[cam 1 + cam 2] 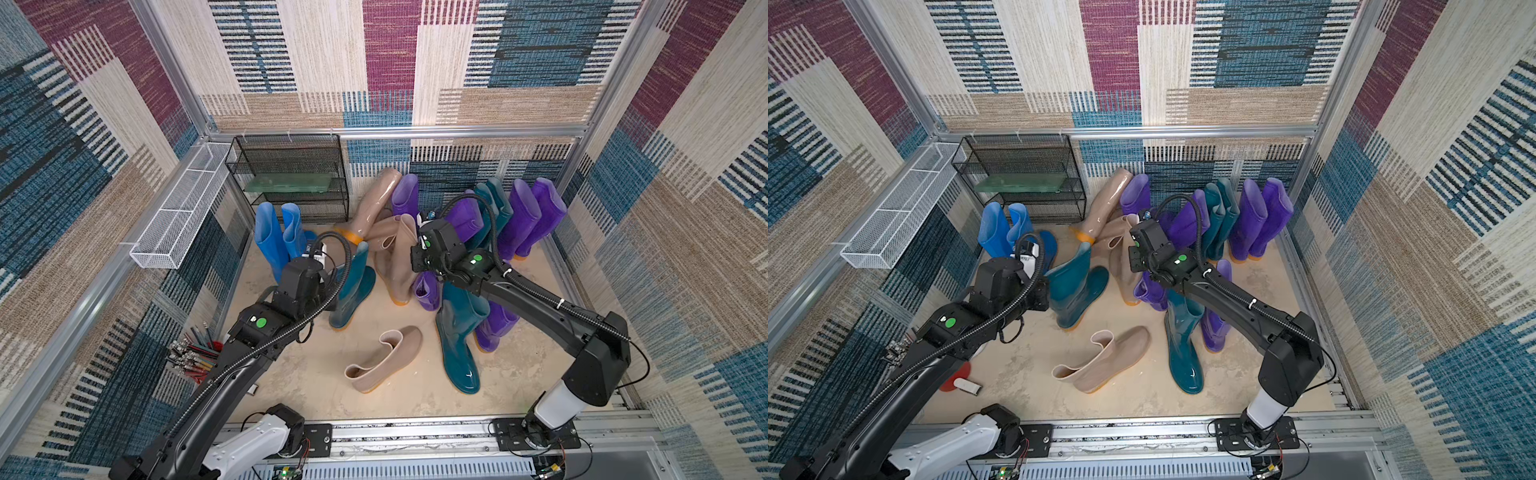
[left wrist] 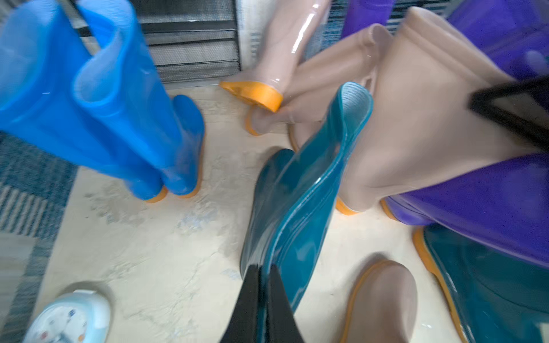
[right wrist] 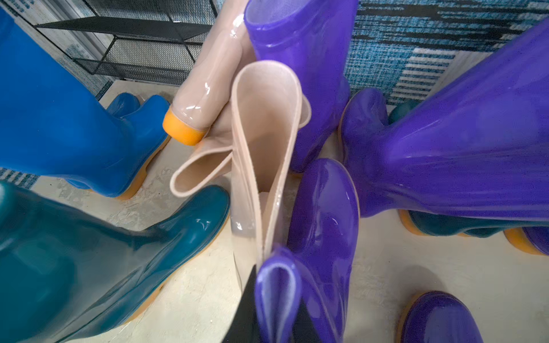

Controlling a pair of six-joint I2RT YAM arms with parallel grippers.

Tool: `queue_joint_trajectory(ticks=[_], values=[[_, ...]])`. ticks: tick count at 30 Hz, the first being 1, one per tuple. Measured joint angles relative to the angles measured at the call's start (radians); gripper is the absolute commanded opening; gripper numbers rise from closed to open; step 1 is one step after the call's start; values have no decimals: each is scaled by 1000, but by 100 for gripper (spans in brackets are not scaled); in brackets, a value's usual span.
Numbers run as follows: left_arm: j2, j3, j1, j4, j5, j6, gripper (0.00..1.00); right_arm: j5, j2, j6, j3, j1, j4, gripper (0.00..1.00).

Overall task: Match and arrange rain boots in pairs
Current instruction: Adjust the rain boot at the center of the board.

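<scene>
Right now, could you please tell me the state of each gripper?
Left gripper: closed on the rim of the glossy dark teal rubber boot.
Right gripper: closed on the cuff of the short glossy purple rubber boot.

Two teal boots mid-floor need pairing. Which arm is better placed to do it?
Left, probably. The left gripper pinches the cuff of one teal boot; the other teal boot stands apart. The right gripper is shut on a short purple boot.
</scene>
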Motion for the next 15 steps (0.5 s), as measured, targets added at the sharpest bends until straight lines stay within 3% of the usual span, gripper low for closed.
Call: queue_joint_trajectory(ticks=[8,15], values=[[-88,-21,34,-123,-211,-82,0,2,-28,0,-12,-9,-22,1],[-172,-58,107,-245,-275,-158,0,17,-63,-5,-24,-13,-64,2]])
